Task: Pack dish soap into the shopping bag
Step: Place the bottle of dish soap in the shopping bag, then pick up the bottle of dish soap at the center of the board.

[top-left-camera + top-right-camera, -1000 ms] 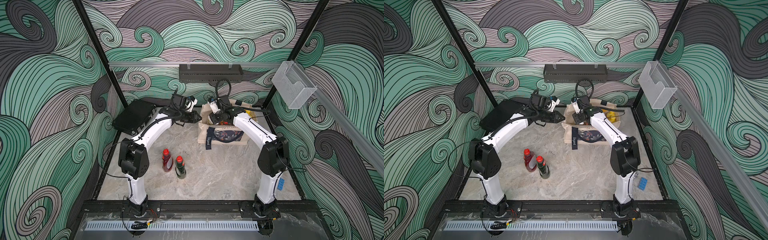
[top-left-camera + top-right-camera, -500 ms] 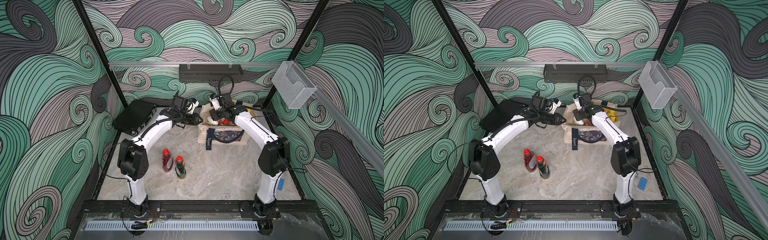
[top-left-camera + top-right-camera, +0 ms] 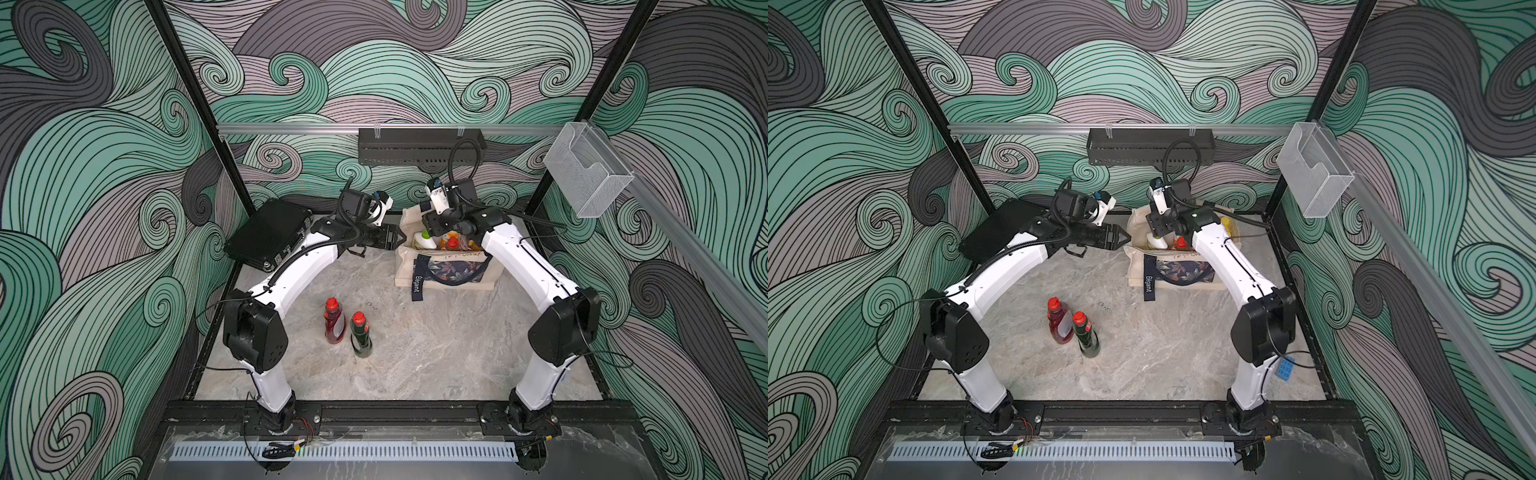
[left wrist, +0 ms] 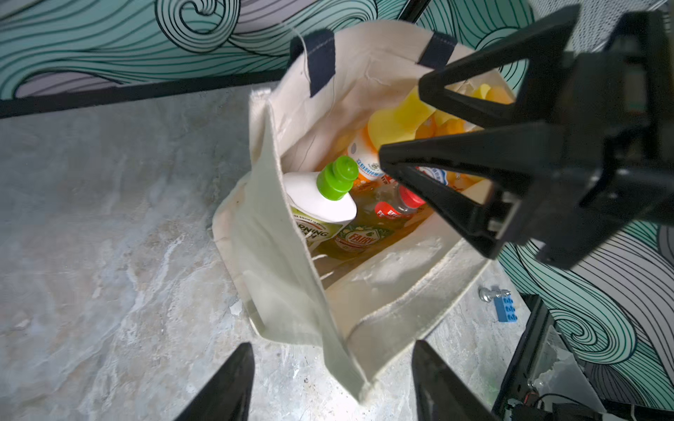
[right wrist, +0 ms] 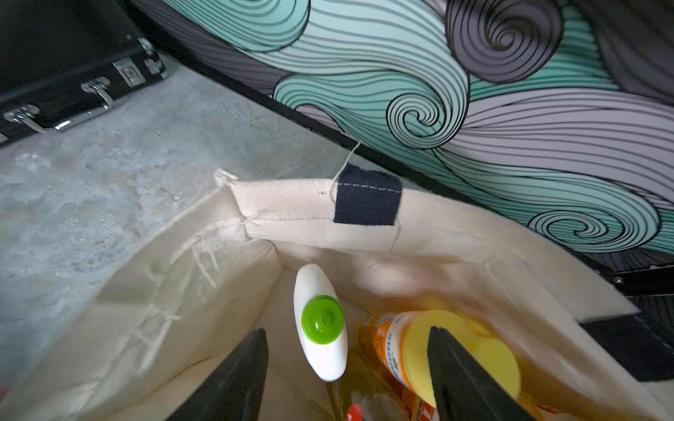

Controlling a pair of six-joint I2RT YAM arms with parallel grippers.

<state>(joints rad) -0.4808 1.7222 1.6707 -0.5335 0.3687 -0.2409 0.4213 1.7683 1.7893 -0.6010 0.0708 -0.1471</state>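
1. Both pincers have spread since the earlier frames. In both top views the left gripper (image 3: 402, 237) now has its jaws apart just beside the side rim of the shopping bag (image 3: 403, 270). The right gripper (image 3: 432, 232) hangs open over the bag's mouth and holds nothing.
2. Also in both top views, the white bottle (image 3: 424, 240) sits inside the bag under the right gripper. The red bottle (image 3: 335, 322) and the dark-green bottle (image 3: 360, 336) stand upright side by side on the table (image 3: 436, 353), well apart from the bag and nearer to the left arm.
3. In the left wrist view, the left fingers (image 4: 233, 386) are wide apart and the bag's corner seam lies free between them, not pinched. Inside the bag the white bottle leans beside the orange bottles (image 4: 364, 153), and a red-capped bottle (image 4: 408, 198) lies lower.
4. In the right wrist view, the right fingers (image 5: 233, 379) stand apart around the white bottle and appear clear of it. The black hard case (image 5: 73, 91) lies to the left of the bag.
5. I judge that the two bottles still outside are smooth, slippery plastic, rather heavy with liquid, and their walls yield under pressure. The best grip is probably across the narrow body just below the shoulder. The canvas is soft and sags, so its rim may need holding open.
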